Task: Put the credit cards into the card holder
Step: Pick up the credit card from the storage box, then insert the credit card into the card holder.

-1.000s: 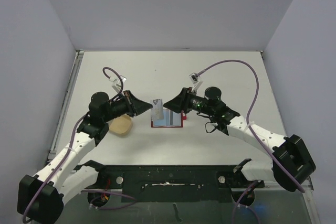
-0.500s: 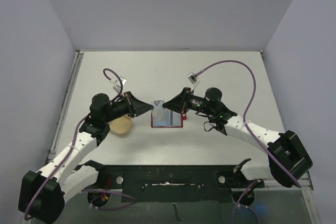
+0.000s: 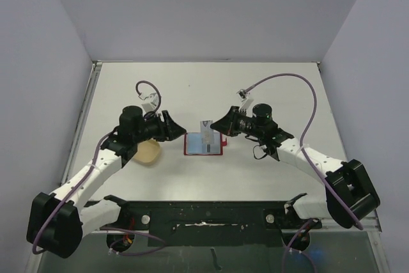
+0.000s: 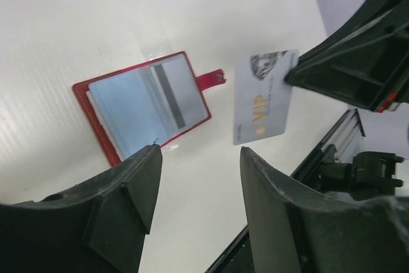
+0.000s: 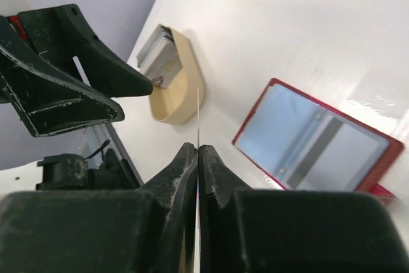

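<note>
White desk (image 3: 268, 87). My right hand (image 5: 198, 153) pinches a credit card (image 4: 263, 97) edge-up just above the open card holder (image 3: 204, 147); my left hand (image 4: 199, 158) gapes, empty. Next, I judge: tilt it into a pocket.

Left end effector (image 3: 177, 127) fingers spread; right end effector (image 3: 216, 126) pinched shut; both face inward.

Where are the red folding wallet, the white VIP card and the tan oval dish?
red folding wallet (image 4: 209, 80): left wrist view, on its snap tab.
white VIP card (image 4: 263, 97): left wrist view, centre of its face.
tan oval dish (image 5: 177, 101): right wrist view, on its outer wall.
</note>
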Robot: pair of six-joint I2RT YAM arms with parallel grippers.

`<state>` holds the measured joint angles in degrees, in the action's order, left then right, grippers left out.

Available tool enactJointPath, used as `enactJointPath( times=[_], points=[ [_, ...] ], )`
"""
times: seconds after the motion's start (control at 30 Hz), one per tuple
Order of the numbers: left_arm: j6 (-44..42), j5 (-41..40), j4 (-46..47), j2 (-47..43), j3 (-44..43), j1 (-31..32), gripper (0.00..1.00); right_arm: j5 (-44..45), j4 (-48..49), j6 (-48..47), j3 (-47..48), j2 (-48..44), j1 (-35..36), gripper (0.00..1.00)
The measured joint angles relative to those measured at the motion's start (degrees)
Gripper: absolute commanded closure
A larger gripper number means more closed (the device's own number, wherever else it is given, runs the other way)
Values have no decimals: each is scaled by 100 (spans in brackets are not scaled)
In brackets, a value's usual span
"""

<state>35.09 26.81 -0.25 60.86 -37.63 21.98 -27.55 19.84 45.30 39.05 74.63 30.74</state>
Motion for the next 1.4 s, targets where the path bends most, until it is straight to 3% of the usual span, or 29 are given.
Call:
enactJointPath(
  times=[0.27,0.67,1.4],
  points=[
    [-382,-343,-420,1099,-144,66,67,304,-457,-243,382,625,-262,100],
    [-584,-627,-468,2326,-452,439,100,420,-385,-79,680,1902,-341,100],
    [-682,-951,-208,3016,-444,590,100,417,160,363,787,2465,-345,100]
  ],
)
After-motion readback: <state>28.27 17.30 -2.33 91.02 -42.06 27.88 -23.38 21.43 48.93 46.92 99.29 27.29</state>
